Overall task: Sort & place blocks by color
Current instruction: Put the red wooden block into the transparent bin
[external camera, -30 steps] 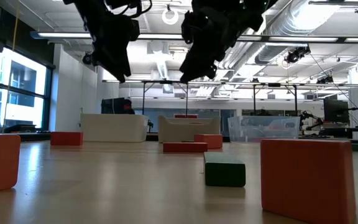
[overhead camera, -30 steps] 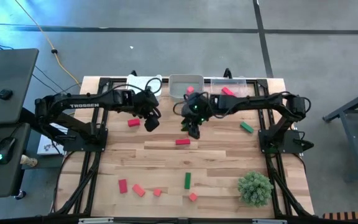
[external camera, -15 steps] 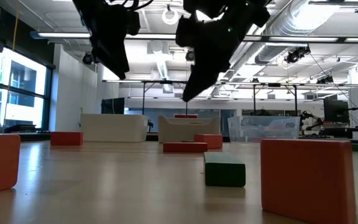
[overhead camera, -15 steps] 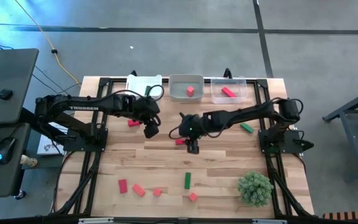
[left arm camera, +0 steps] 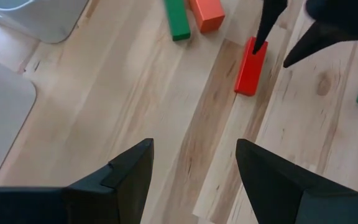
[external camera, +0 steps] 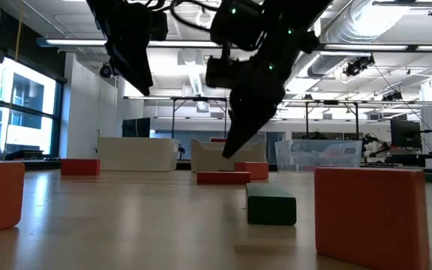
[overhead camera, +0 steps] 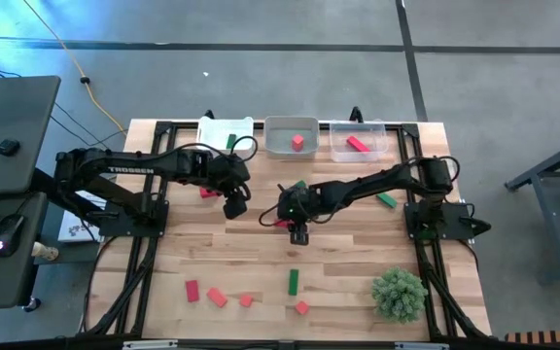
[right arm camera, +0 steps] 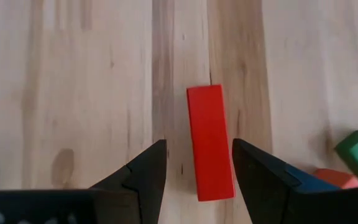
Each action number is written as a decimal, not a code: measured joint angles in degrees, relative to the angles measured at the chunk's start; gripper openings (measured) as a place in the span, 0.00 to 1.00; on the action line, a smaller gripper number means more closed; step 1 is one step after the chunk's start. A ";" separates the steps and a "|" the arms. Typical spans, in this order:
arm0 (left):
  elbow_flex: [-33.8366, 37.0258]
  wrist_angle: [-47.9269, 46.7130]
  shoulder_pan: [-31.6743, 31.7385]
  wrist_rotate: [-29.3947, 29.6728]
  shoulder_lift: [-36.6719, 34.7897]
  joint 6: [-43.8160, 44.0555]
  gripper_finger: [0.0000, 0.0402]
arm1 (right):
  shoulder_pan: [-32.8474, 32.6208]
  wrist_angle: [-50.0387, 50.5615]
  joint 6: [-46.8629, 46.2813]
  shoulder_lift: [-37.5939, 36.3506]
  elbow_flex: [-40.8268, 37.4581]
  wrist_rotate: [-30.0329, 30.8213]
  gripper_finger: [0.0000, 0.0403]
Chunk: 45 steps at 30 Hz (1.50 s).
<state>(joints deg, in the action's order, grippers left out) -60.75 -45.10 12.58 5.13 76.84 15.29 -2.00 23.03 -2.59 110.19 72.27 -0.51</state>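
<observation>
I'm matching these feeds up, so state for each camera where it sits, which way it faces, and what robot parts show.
High: overhead, straight down on the table; both arms.
Low: table height, level across the blocks into the room; both arms hang from above.
Left wrist: on the left arm, down past its open left tool.
Right wrist: on the right arm, down past its open right tool straddling the red bar.
Shared: that bar shows in all four views.

place: lab/workshop | cues: exposed ceiling ducts [external camera: 396, 34], concrete floor [overhead camera: 290, 83], far workbenches [external camera: 411, 154]
</observation>
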 joint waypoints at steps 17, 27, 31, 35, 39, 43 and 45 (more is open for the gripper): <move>0.00 -0.13 0.00 0.02 0.00 0.00 0.54 | 0.14 -0.12 -1.11 4.85 0.11 2.40 0.40; 0.00 -0.11 0.04 0.02 0.00 -0.02 0.54 | 0.13 -0.10 -2.13 4.70 0.11 0.77 0.19; 0.00 -0.11 0.04 0.00 0.00 -0.02 0.54 | 0.13 0.31 -2.90 4.22 0.04 1.19 0.19; 0.00 -0.10 0.04 0.01 0.00 -0.02 0.54 | 0.53 1.24 -2.99 2.60 -0.11 2.55 0.19; 0.02 -0.07 0.04 0.00 0.00 -0.04 0.54 | 1.69 2.55 -2.94 0.27 -0.09 4.43 0.19; 0.02 -0.06 0.04 0.00 0.00 0.00 0.54 | 3.30 3.58 -1.96 -2.23 -0.09 6.16 0.19; 0.02 -0.08 0.04 0.01 0.00 0.01 0.54 | 4.29 4.50 -1.13 -3.45 -0.09 6.99 0.19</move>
<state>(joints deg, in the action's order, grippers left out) -60.73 -45.18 12.62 5.14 76.84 15.30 2.29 27.53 -3.72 106.74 72.18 6.47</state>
